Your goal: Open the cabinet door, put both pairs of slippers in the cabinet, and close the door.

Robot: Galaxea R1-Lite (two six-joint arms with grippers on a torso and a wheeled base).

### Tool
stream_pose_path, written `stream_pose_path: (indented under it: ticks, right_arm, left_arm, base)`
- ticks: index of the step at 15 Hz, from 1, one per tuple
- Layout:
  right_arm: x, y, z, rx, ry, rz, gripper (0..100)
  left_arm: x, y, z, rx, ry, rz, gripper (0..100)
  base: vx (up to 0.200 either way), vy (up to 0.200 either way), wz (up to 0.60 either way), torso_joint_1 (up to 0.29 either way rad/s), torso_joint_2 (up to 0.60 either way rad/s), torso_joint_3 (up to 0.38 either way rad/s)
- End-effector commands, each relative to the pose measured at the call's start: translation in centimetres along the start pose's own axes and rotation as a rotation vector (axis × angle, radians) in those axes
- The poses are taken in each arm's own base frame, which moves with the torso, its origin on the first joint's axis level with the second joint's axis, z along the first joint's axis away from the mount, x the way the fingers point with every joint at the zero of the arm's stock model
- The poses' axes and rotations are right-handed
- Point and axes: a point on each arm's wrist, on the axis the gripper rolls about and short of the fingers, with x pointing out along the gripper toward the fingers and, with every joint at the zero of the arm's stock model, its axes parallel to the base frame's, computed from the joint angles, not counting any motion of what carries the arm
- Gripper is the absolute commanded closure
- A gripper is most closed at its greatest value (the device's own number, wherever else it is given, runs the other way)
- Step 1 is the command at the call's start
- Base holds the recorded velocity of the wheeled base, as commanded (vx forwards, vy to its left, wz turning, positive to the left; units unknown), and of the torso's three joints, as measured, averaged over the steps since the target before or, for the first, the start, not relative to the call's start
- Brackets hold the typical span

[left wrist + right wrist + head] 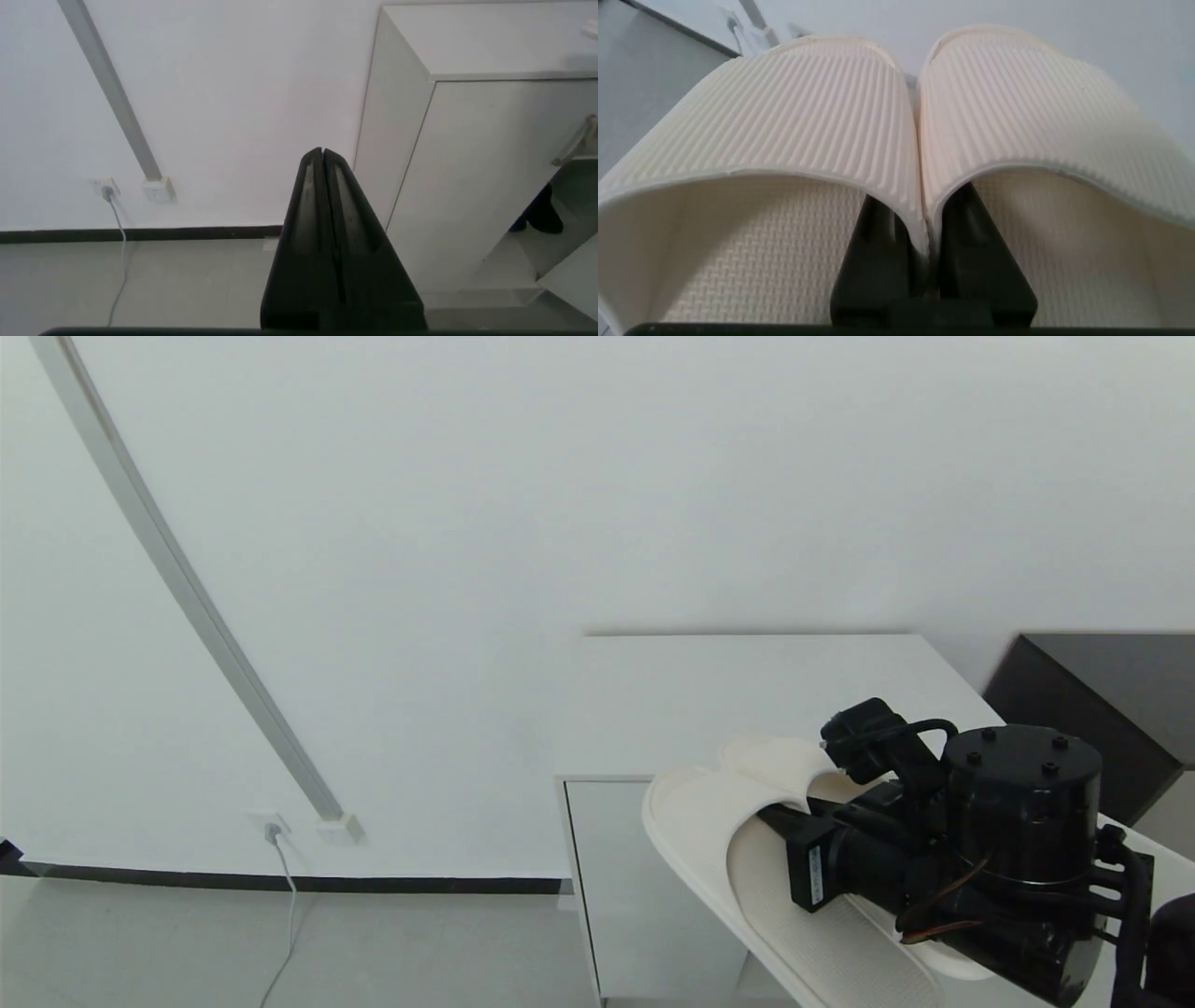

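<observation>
White wall behind the right gripper. Well to its left, a grey conduit strip slants down to a small box, with a socket just beside and a white cable dropping to the glossy grey floor. Black skirting line at the wall foot. Dark furniture block behind the gripper, to its right.
</observation>
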Motion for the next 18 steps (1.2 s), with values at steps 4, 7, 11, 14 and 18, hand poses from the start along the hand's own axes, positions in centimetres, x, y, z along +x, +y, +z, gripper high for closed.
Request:
stream_pose_path:
  ticks: [4,7,11,14,18]
  right_arm:
    - [0.15,0.07,-0.22,-0.003,0.009,0.001,100]
    - [0.15,-0.01,-0.71,-0.003,0.026,-0.002,100]
    - [0.33,0.01,-0.95,0.000,0.034,-0.004,100]
    - [0.38,0.01,-1.06,0.000,0.039,-0.005,100]
    - [0.44,0.06,-1.13,-0.001,0.042,-0.003,100]
  left_arm:
    - [0.00,0.00,0.01,-0.002,-0.001,0.000,100]
    - [0.00,0.00,0.01,-0.008,-0.001,0.000,100]
    - [0.00,0.00,0.01,-0.008,-0.001,0.002,100]
    - [0.00,0.00,0.01,-0.008,-0.001,0.002,100]
    - [0.00,0.00,0.01,-0.008,-0.001,0.002,100]
  base:
    - [0.000,0.000,0.00,0.000,0.00,0.000]
    - [0.000,0.000,0.00,0.000,0.00,0.000]
    - [0.000,0.000,0.00,0.000,0.00,0.000]
    - [0.000,0.000,0.00,0.000,0.00,0.000]
    - [0.000,0.000,0.00,0.000,0.00,0.000]
